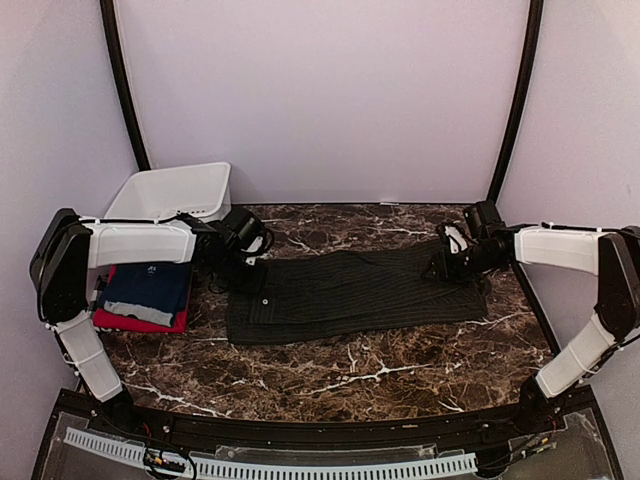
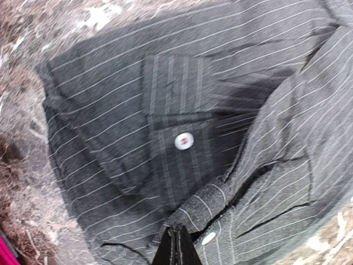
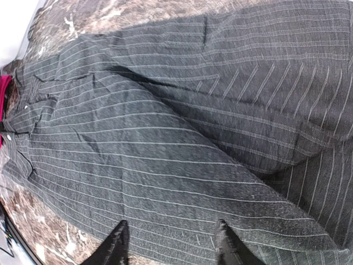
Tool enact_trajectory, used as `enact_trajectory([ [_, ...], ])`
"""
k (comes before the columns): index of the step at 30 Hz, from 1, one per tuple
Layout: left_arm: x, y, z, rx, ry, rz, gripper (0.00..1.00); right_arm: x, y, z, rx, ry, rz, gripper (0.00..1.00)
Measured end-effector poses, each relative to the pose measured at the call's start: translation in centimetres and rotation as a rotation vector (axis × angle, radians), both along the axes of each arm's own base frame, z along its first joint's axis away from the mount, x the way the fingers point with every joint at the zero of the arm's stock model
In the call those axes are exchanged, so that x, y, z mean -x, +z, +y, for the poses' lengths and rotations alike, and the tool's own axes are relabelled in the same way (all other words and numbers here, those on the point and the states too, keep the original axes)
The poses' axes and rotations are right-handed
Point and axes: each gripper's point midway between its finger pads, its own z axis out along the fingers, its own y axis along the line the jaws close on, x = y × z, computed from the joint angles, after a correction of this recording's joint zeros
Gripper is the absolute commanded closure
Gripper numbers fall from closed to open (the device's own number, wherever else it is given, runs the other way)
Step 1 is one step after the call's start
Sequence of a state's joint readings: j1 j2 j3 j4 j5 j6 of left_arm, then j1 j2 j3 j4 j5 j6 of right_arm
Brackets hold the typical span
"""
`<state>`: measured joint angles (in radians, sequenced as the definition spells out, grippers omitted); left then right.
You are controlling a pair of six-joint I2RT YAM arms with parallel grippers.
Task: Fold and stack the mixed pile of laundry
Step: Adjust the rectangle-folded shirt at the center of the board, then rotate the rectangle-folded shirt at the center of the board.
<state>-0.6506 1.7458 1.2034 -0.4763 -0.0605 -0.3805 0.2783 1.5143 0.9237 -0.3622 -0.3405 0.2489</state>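
- Pinstriped shirt [image 1: 350, 295]: long axis left–right across frame centre, collar left.
- Left end effector [image 2: 177, 245]: closed, pinching collar end.
- Right end effector [image 3: 171, 237]: fingers parted over right end.

A fixed camera looks down from high over the near edge across the whole marble table [image 1: 330, 385]. Each wrist camera hangs close over the striped shirt [image 1: 350, 295], which all three views share.

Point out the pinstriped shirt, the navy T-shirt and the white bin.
pinstriped shirt [image 1: 350, 295], top view, middle of its body.
navy T-shirt [image 1: 150, 288], top view, folded upper face.
white bin [image 1: 172, 192], top view, bare inside surface.
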Motion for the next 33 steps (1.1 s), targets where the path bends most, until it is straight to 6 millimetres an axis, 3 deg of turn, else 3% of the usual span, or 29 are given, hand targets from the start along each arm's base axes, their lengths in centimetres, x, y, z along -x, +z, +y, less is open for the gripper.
enact_trajectory([
  [5,-0.1,-1.3,1.5,-0.081,0.024,-0.004,0.63,0.8,-1.0,-0.1,-0.008,-0.010,0.035,0.65],
  [9,-0.3,-1.4,2.0,-0.121,0.029,-0.022,0.54,1.1,-1.4,-0.1,-0.010,-0.016,0.049,0.67],
  [14,-1.0,-0.5,1.3,-0.129,-0.020,-0.056,0.53,0.9,-3.2,-0.3,0.003,-0.041,0.092,0.68],
  [18,-3.2,1.2,-0.5,-0.112,-0.058,-0.109,0.54,0.8,-5.6,-0.6,0.023,-0.066,0.153,0.68],
  [22,-5.2,0.0,-2.0,-0.130,-0.079,-0.116,0.57,0.0,-6.8,-1.0,0.048,-0.079,0.194,0.71],
  [27,-4.3,-5.1,-1.1,-0.209,-0.084,-0.025,0.61,-3.9,-6.8,-1.0,0.110,-0.066,0.179,0.74],
  [30,-3.6,-5.2,-0.9,-0.220,-0.087,-0.023,0.64,-6.3,-6.9,-1.0,0.161,-0.053,0.166,0.75],
  [33,-1.5,-5.4,-1.0,-0.228,-0.098,-0.015,0.66,-8.9,-6.8,-0.7,0.194,-0.034,0.147,0.76],
])
